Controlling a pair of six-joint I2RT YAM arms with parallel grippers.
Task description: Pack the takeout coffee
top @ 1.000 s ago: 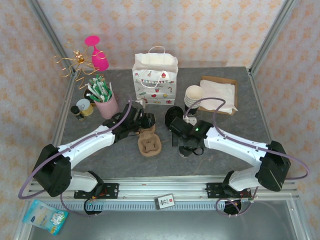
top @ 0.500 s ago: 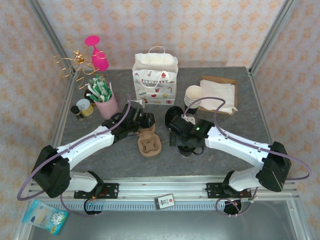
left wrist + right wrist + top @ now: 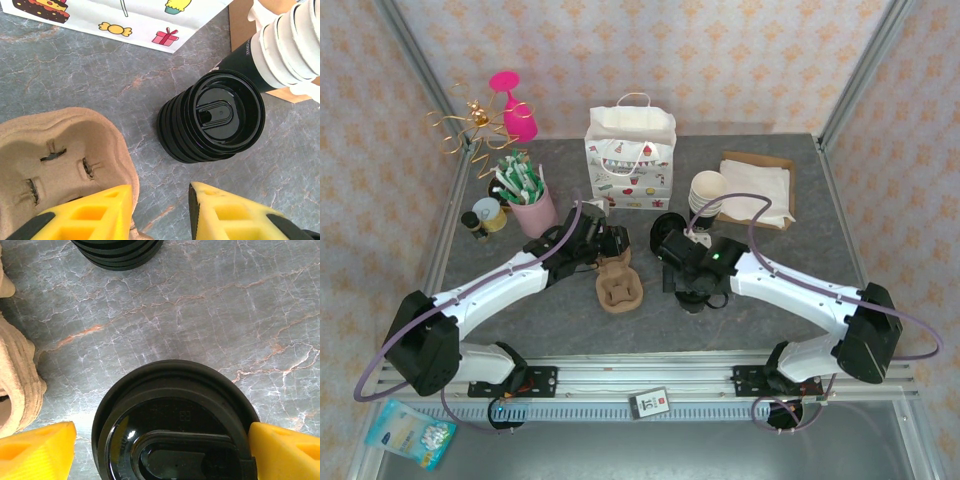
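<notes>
The takeout coffee (image 3: 175,430), a cup under a round black lid, stands on the grey table between the yellow fingers of my right gripper (image 3: 161,437). The right finger touches the lid's rim and a gap is left at the other finger, so this gripper is open around it. In the top view the right gripper (image 3: 695,290) covers most of the takeout coffee (image 3: 700,303). My left gripper (image 3: 160,200) is open at the far end of the brown cardboard cup carrier (image 3: 55,150), one finger over its rim, with bare table between the fingers. The carrier (image 3: 618,288) lies left of the coffee.
A stack of black lids (image 3: 210,125) and a stack of lidless cups (image 3: 285,45) stand just behind the grippers. The white party paper bag (image 3: 630,160) stands open at the back. A pink cup of sachets (image 3: 528,195) is at the left and a napkin tray (image 3: 757,187) at the right.
My right gripper has shifted slightly left over the coffee, and its fingers have come a little closer together. The left arm has not moved.
</notes>
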